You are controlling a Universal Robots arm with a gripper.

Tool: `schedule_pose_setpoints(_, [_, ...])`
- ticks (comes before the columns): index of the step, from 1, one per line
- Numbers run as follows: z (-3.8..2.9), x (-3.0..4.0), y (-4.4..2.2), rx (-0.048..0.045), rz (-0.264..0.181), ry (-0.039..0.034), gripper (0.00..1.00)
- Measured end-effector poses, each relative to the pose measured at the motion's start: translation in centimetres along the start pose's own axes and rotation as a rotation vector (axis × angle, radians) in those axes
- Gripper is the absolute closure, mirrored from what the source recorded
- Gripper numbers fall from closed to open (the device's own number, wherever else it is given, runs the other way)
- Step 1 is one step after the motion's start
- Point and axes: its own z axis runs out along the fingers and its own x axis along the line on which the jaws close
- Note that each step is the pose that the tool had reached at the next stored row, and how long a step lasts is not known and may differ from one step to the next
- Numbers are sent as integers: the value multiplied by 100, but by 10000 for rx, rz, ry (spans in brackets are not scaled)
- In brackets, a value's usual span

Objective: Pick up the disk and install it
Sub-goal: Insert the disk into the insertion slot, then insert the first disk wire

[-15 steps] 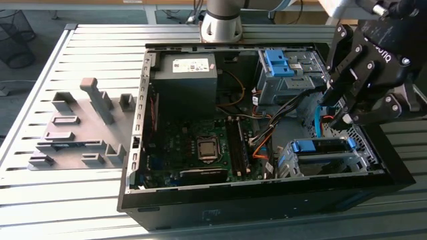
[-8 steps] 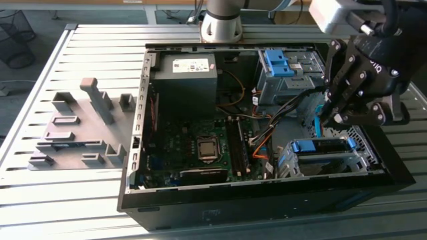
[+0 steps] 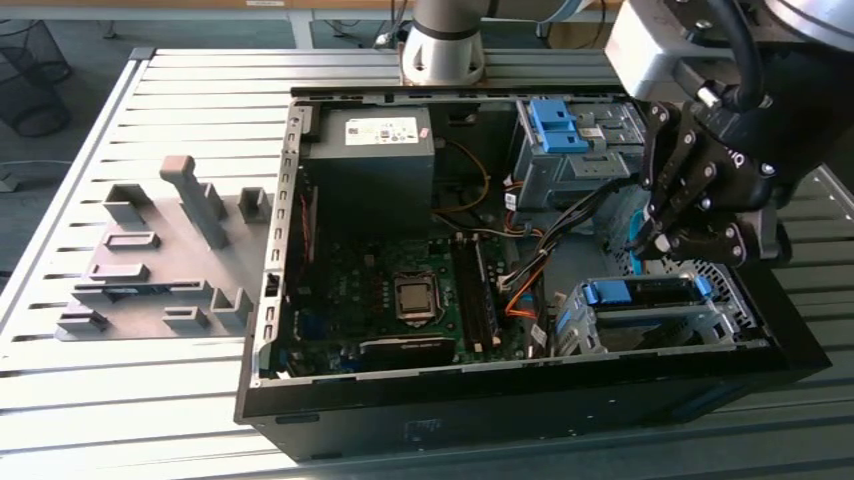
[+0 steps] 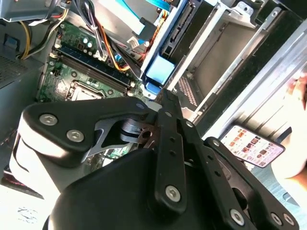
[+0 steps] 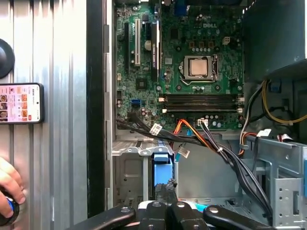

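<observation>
Hanging the pincer [image 3: 663,245] nose-down just above the disk [image 3: 645,292], lining up with the blue-framed edge sitting at the top of the metal drive cage [image 3: 667,330]. Shut, but whether clamped on that edge is impossible to tell. Lying open-side up on the slatted surface [image 3: 134,400], the computer case [image 3: 534,410], probably giving reach from above.

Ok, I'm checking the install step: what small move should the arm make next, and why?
Probably a short, slow descent straight toward the disk. The end effector hangs just above its blue bracket at the drive cage, beside loose cables. Whether it touches the disk yet, I cannot tell.
</observation>
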Motion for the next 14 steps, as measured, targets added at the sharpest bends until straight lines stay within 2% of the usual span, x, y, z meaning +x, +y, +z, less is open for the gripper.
schedule_pose_setpoints(8, [145, 3, -2, 0, 0, 0, 89])
schedule_pose_setpoints(14, [159, 3, -2, 0, 0, 0, 89])
